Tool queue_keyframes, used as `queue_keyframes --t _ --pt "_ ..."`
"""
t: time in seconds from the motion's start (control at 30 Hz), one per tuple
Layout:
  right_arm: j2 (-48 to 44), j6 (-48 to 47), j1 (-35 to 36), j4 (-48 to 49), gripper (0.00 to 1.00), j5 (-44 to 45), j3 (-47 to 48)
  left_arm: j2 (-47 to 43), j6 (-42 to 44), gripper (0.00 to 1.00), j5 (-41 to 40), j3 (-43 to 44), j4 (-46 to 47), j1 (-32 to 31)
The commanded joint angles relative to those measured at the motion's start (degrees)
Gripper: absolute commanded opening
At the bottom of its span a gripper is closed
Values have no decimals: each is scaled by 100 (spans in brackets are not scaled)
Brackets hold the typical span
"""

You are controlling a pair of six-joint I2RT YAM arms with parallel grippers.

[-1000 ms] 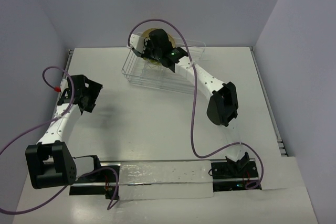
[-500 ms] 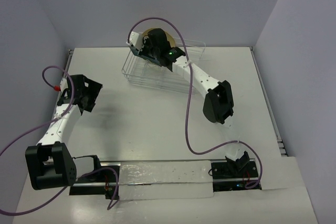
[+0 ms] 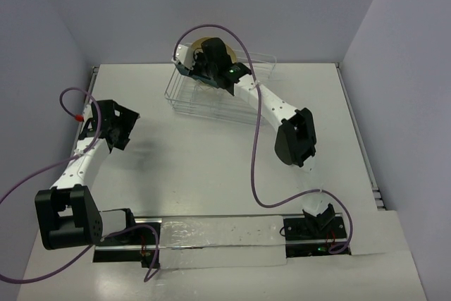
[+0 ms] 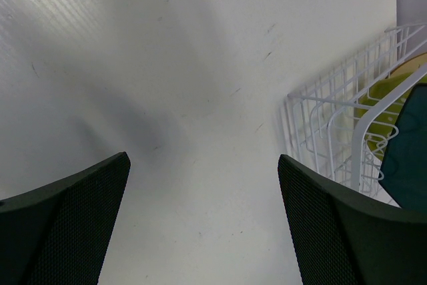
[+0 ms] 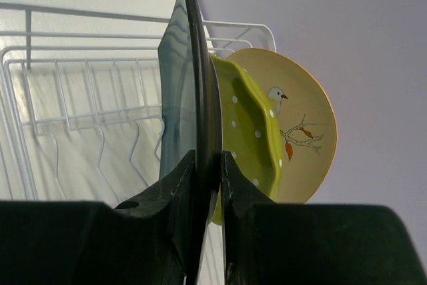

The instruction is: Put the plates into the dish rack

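Observation:
My right gripper (image 5: 208, 171) is shut on the rim of the dark teal plate (image 5: 200, 85), which it holds upright and edge-on over the dish rack (image 5: 80, 91). Right behind the plate stand the lime-green dotted plate (image 5: 243, 125) and the beige floral plate (image 5: 300, 125), both upright in the rack. In the top view the right gripper (image 3: 204, 63) is over the far left end of the rack (image 3: 184, 101), and the beige plate (image 3: 200, 41) shows behind it. My left gripper (image 3: 116, 128) is open and empty over bare table, left of the rack.
The left wrist view shows the left gripper (image 4: 203, 218) open over the white table, with the rack's corner (image 4: 327, 118) and the green plate (image 4: 383, 88) and teal plate (image 4: 410, 151) at the right. A purple wall stands close behind the rack.
My right gripper has hardly moved and is still over the far left end of the rack with the teal plate. The left arm has barely moved.

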Motion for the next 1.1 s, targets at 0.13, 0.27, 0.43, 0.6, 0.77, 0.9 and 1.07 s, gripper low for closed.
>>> queue_keyframes --t 0.13,0.27,0.43,0.6,0.77,0.9,1.07 --pt "-1002 -733 -363 -175 0 -97 -146 -113 115 99 65 53 350 47" --pt "-1088 -631 -389 -258 0 -444 -274 -151 103 99 41 28 391 38" --pt "-825 -528 -388 -228 0 -716 -269 -111 128 99 82 43 414 47" --pt "-311 -460 -397 -351 0 -690 236 -49 143 99 102 37 402 44" --pt "-78 -110 -453 194 0 -678 242 -6 172 99 117 47 431 47" --pt "95 242 -522 504 0 -811 340 49 190 99 157 54 446 41" --pt "126 548 -577 798 0 -855 195 77 194 99 203 41 474 42"
